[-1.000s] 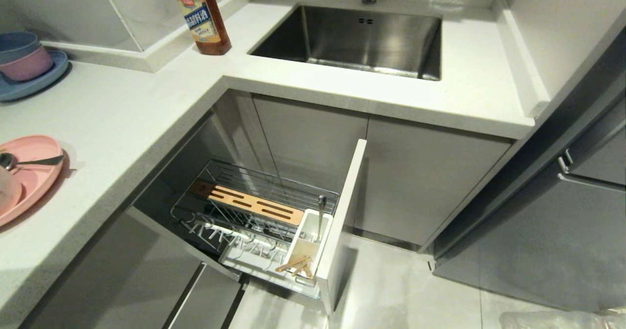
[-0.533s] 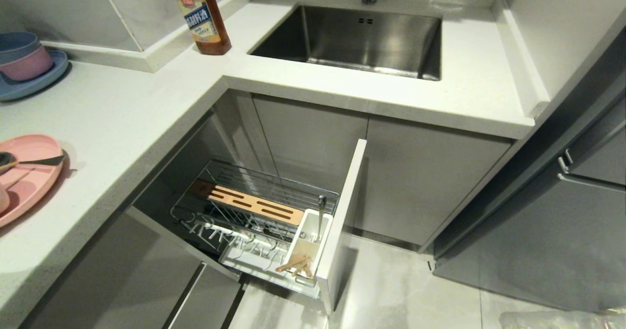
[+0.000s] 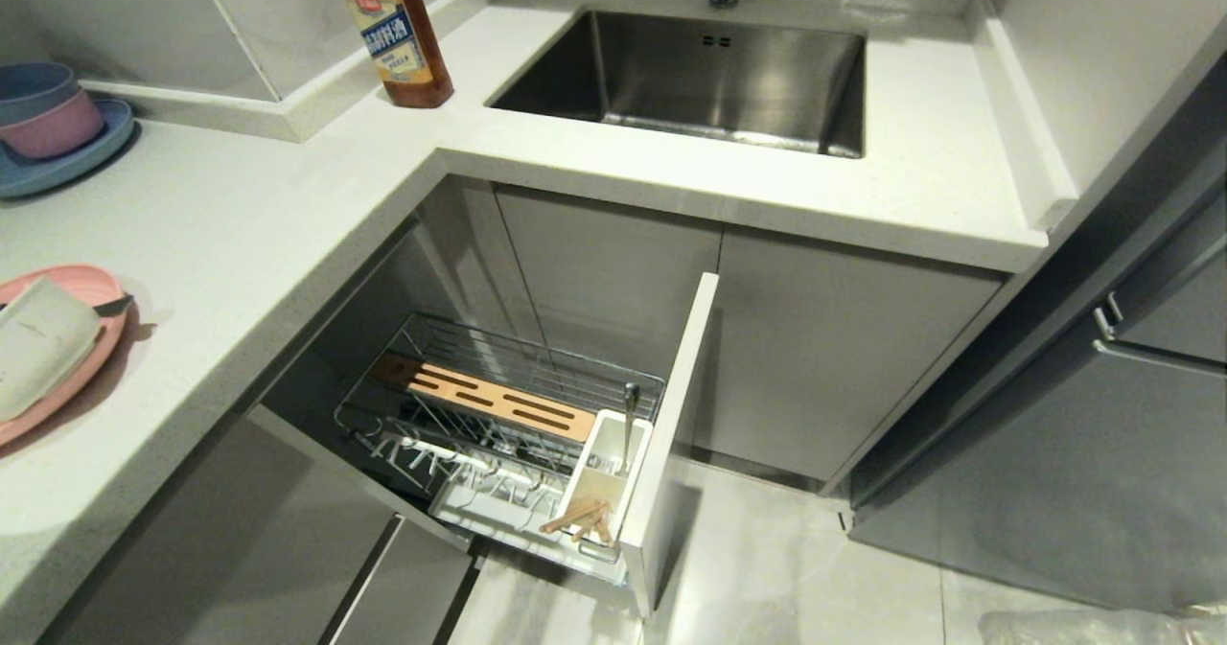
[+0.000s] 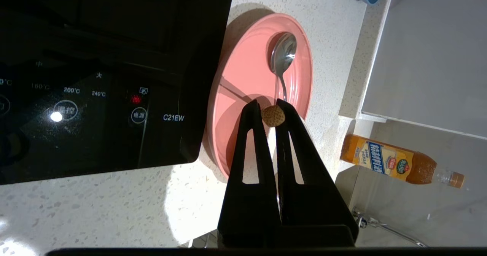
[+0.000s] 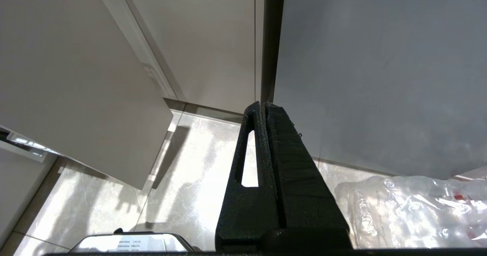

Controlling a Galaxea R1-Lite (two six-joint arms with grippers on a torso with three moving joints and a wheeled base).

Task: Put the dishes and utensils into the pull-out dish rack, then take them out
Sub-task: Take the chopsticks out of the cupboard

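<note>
Head view: pull-out dish rack [image 3: 537,353] stands open below the counter [image 3: 288,204], near centre. Chopsticks [image 3: 578,518] lean in the near end of the white utensil cup [image 3: 604,477]; a metal handle [image 3: 629,415] stands in the far end. Wire slots by the wooden block [image 3: 498,402] hold no dish. Pink plate [image 3: 81,278] lies on the counter at far left, tip of the spoon [image 3: 113,307] handle showing on its rim. A cream-white tilted form, taken for the bowl [image 3: 38,343], sits over the plate and touches or hovers, cannot tell which. Judgement: only the chopsticks and a metal-handled utensil are racked; plate, bowl and spoon are counter-side, so either loading is part done or unloading is nearly finished. Left wrist view: left gripper [image 4: 273,107] hangs over the plate's near part, beside the dark cooktop [image 4: 95,77], fingers drawn close and pinching a small speckled tan bit [image 4: 273,116]. Possibly a rim seen edge-on; cannot say. No bowl body shows here. Right wrist view: right gripper [image 5: 263,105] clenched on nothing, high over the floor by the cabinet fronts.
</note>
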